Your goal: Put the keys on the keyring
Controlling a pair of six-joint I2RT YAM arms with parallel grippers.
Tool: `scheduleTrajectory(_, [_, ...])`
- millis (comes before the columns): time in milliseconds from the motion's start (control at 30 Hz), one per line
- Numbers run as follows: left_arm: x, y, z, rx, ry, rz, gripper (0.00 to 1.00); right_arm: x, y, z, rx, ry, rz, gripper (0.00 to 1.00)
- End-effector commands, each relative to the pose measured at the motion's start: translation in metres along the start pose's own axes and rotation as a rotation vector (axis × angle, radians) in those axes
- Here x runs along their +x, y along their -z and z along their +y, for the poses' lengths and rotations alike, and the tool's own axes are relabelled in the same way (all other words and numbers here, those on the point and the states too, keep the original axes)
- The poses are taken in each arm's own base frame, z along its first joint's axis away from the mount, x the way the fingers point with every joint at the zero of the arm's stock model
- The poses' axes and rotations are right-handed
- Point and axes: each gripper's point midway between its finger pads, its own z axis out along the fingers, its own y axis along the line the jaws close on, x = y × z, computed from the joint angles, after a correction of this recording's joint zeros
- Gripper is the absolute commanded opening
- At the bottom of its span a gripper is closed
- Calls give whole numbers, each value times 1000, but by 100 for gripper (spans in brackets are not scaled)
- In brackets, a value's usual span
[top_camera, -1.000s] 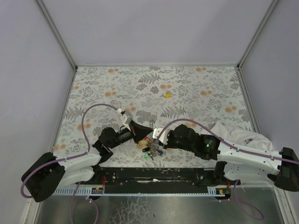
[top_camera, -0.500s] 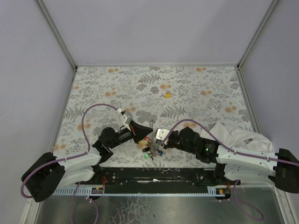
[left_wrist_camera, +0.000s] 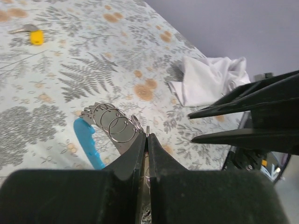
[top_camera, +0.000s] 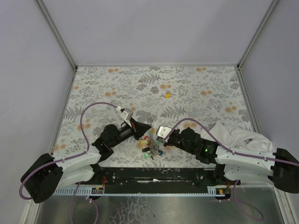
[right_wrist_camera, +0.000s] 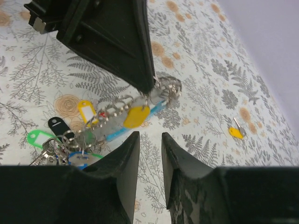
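Observation:
My left gripper (top_camera: 148, 127) is shut on a thin silvery keyring (left_wrist_camera: 146, 132), its jaws pinched together in the left wrist view (left_wrist_camera: 146, 140). Several more rings (left_wrist_camera: 112, 123) hang beside it, over a light-blue strip (left_wrist_camera: 86, 140). In the right wrist view the keyring (right_wrist_camera: 166, 86) sits at the left fingertip, with a yellow-capped key (right_wrist_camera: 135, 116) hanging below it. The cluster of yellow, black, green and blue capped keys (right_wrist_camera: 60, 133) trails to the table (top_camera: 152, 150). My right gripper (right_wrist_camera: 149, 140) is open and empty, just near of the hanging key. A loose yellow key (top_camera: 166, 94) lies farther back.
A crumpled white cloth (top_camera: 238, 135) lies at the right edge of the floral tabletop and shows in the left wrist view (left_wrist_camera: 210, 79). The loose yellow key also shows in the left wrist view (left_wrist_camera: 33, 36) and the right wrist view (right_wrist_camera: 236, 131). Walls enclose three sides.
My left gripper has moved back a little with the keyring. My right gripper has shifted slightly toward the cluster and turned its wrist.

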Motion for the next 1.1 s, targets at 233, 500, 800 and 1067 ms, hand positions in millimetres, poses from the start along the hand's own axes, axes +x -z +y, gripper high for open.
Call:
scheduleTrajectory(233, [-23, 21, 99, -436, 13, -51, 0, 4, 19, -30, 171, -99, 22, 34])
scheduleTrajectory(500, [-12, 37, 148, -580, 77, -61, 10, 9, 23, -27, 183, -176, 10, 34])
scheduleTrajectory(800, [-20, 46, 144, -572, 127, -81, 42, 19, 33, -41, 291, -243, 42, 36])
scheduleTrajectory(1067, [-65, 85, 121, -658, 133, -176, 90, 31, 45, -70, 449, -274, 140, 43])
